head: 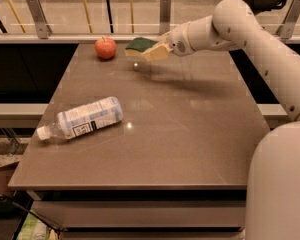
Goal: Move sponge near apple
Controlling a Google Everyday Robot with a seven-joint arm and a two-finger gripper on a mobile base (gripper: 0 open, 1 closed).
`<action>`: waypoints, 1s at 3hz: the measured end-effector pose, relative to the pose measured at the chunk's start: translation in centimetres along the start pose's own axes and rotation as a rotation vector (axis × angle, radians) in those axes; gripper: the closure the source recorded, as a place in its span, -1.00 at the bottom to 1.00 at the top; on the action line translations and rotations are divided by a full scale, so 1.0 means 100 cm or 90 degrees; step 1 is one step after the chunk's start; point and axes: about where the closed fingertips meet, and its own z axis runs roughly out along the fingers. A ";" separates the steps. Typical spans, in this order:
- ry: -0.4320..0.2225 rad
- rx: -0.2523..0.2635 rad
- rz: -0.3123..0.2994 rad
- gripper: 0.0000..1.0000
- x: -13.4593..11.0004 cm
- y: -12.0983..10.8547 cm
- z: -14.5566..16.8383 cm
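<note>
The red apple (pixel 105 47) sits at the far left of the brown table (pixel 190 134), near its back edge. My gripper (pixel 151 50) reaches in from the right and is shut on the sponge (pixel 139 45), dark green top over pale yellow foam. The sponge hangs a little above the table, just right of the apple with a small gap between them.
A plastic water bottle (pixel 82 117) with a white cap lies on its side at the table's front left. A metal railing (pixel 165 14) runs behind the table's back edge. My white arm (pixel 250 29) crosses the back right corner.
</note>
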 end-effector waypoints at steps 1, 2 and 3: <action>0.022 -0.017 -0.008 1.00 0.003 0.005 0.019; 0.037 -0.028 -0.013 1.00 0.005 0.007 0.033; 0.037 -0.031 -0.012 0.67 0.005 0.009 0.036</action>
